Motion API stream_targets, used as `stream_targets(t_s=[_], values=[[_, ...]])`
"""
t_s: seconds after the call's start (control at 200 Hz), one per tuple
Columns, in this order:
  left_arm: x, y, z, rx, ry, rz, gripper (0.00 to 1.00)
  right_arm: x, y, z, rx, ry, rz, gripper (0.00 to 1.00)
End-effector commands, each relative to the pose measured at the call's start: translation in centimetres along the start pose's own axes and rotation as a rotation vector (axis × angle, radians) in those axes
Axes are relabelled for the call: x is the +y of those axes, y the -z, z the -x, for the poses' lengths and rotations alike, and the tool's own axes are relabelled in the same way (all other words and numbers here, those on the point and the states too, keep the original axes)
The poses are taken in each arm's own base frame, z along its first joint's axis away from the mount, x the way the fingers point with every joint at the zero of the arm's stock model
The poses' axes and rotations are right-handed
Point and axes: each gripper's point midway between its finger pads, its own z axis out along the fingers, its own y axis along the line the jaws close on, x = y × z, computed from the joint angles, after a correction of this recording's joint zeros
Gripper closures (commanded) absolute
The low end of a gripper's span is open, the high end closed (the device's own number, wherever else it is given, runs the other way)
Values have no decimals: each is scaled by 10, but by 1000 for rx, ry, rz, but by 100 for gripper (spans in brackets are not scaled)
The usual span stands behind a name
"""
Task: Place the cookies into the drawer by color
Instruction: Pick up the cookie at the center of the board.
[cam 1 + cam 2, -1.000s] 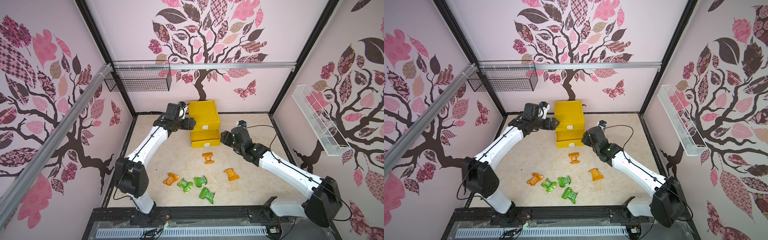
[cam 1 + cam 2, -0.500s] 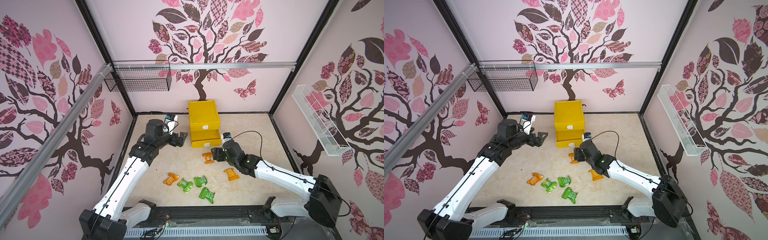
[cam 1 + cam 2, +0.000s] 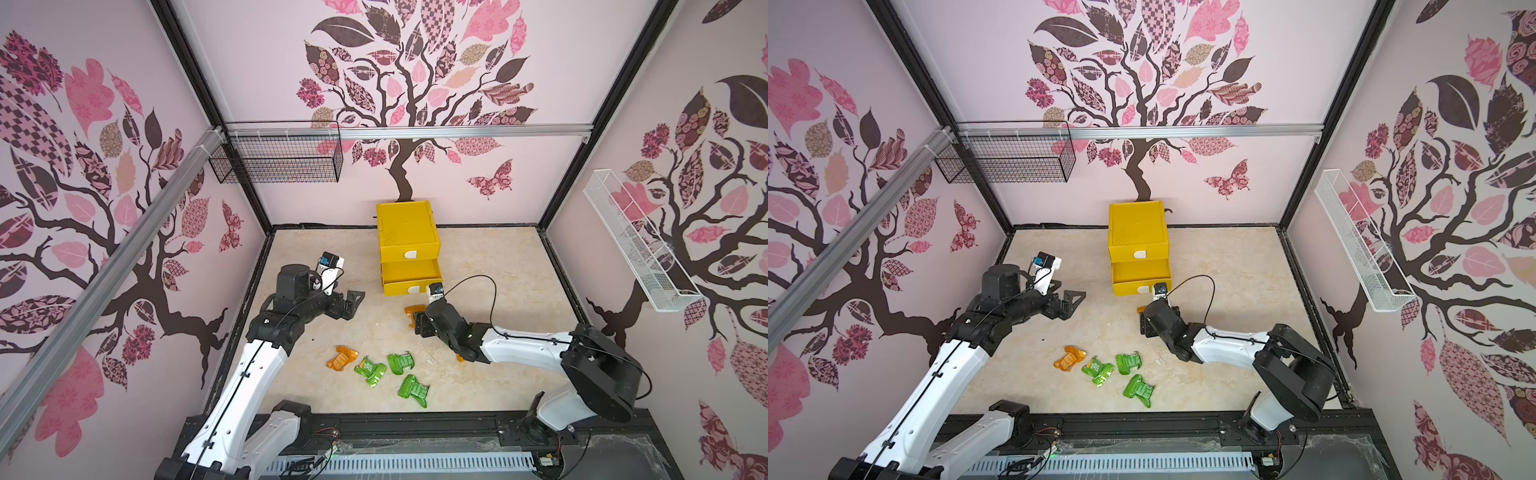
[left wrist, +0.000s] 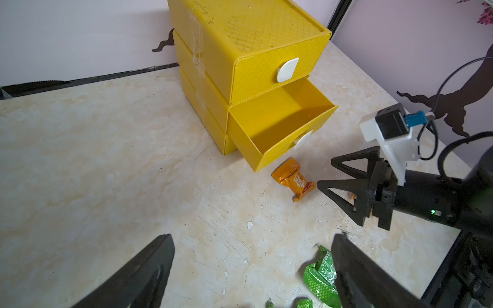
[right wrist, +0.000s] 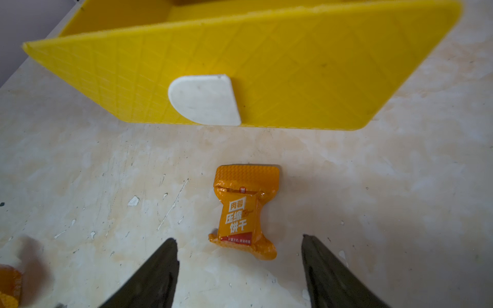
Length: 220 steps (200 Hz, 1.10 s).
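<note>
In a top view: drawer chest (image 3: 407,232) at back of table (image 3: 498,257), middle drawer (image 3: 409,270) out; left tool (image 3: 354,302) wide apart, empty. Left wrist: right tool (image 4: 326,172) apart beside orange cookie (image 4: 293,179). Right wrist: cookie lies on table before drawer front.

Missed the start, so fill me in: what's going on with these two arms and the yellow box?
Two robot arms are loading the yellow drawer chest by colour. Its middle drawer is pulled out, and what shows inside is empty. The right gripper, open, sits low with an orange cookie just ahead of it, not yet grasped. The left gripper hangs open and empty off to the side. Three green cookies and another orange cookie lie loose nearer the bases.
</note>
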Motion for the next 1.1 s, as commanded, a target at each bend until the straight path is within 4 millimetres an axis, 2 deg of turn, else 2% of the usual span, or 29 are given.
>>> stream_targets(t_s=[0.0,0.24,0.55,0.84,1.095], values=[[-3,0,-1,-35,-21,-24,3,6,-10,8,-73,3,-2,24],[-4,-6,-4,-45,-5,-37,3,8,-26,-1,-94,52,-20,23],[-5,-10,-8,-39,8,-49,3,1,-51,-21,-80,97,-67,22],[-6,-12,-10,-28,-7,-48,3,0,-66,-40,-29,119,-75,24],[-13,-15,-12,-13,-19,-68,3,-4,-68,-52,9,135,-78,38]])
